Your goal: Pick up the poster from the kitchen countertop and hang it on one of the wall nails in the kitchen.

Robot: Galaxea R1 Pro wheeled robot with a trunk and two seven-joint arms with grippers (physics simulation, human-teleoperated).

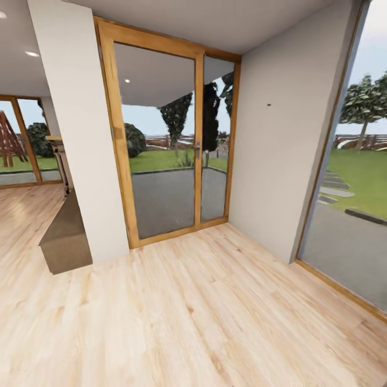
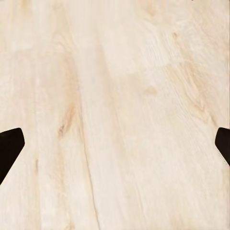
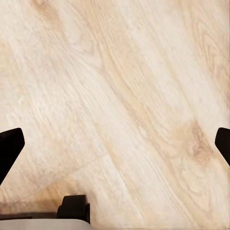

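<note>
Both the left gripper (image 2: 115, 148) and right gripper (image 3: 115, 148) hang spread and empty over the wooden floor (image 1: 204, 312); a wall nail (image 1: 269, 104) waits at one o'clock, poster evidently not yet collected.

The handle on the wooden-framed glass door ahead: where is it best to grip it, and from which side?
Probably grip the door handle across its small grey body, coming straight from the room side. It sits on the middle wooden post at mid-height and faces the robot. Its exact shape is too blurred to tell. The left gripper and right gripper are open above the floor.
</note>
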